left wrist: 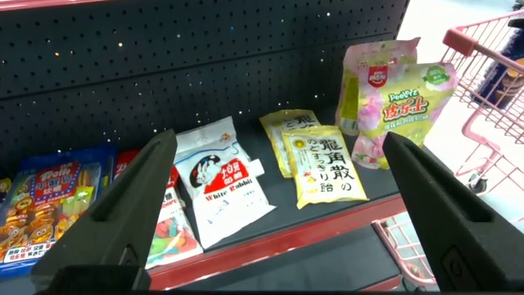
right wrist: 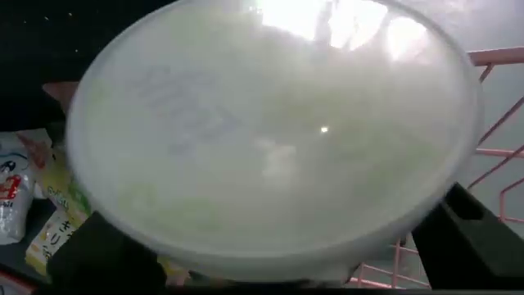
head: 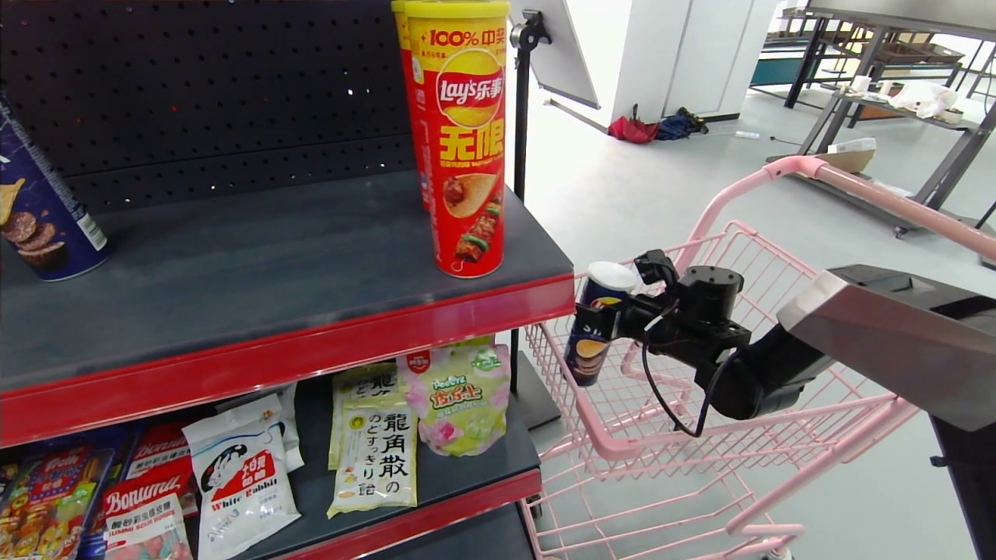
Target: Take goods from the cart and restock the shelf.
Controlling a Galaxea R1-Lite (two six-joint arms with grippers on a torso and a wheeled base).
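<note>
While we start closing our right gripper around the upright blue chip canister (head: 585, 354), the upper shelf (head: 272, 257) lies leftward, higher; our left gripper (left wrist: 278, 139) gapes.

The tall red cardboard crisp tube (head: 467, 148) carries yellow lettering and a yellow lid. The slim dark-blue crisp can (head: 587, 350) has a white plastic lid. The dark-grey metal shelf board (head: 257, 264) has a red front edge, backed by black perforated pegboard (head: 194, 78).

Upper shelf board (head: 257, 264): two red chip canisters (head: 465, 140) upright at the right edge, one behind the other; a blue canister (head: 39, 218) at the left edge. Lower board (head: 459, 474): snack bags (head: 373, 443).
</note>
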